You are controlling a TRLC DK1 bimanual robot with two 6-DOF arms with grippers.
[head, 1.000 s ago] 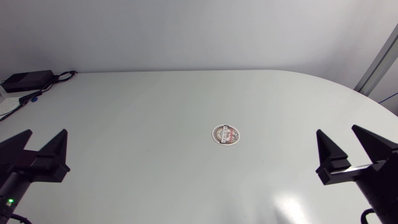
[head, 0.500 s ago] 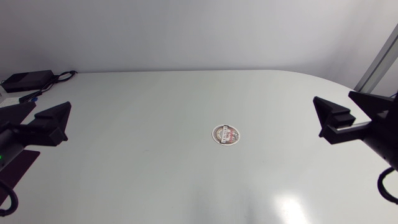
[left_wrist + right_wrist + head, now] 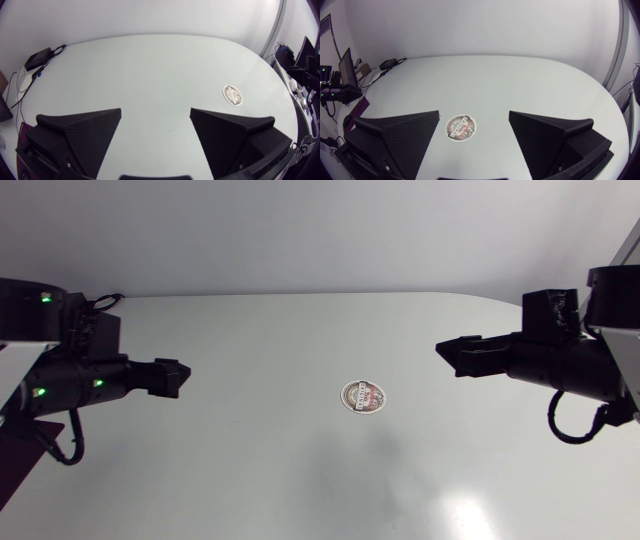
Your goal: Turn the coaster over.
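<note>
Coaster (image 3: pixel 365 396) flat mid-frame on surface (image 3: pixel 300 330). My left tool (image 3: pixel 172 377) spread at frame left, right tool (image 3: pixel 455 355) spread at frame right, neither touching coaster.

Printed paperboard coaster (image 3: pixel 364 396) on a smooth, faintly glossy white table (image 3: pixel 300 340)

Coaster (image 3: pixel 364 396) lies flat on the table (image 3: pixel 300 480), near the middle, slightly right of centre. Left gripper (image 3: pixel 178 377) is well apart to its left, right gripper (image 3: pixel 447 352) nearer on its right, tips facing inward. Small box (image 3: pixel 39 57) with cables, apparently on the far left corner.
</note>
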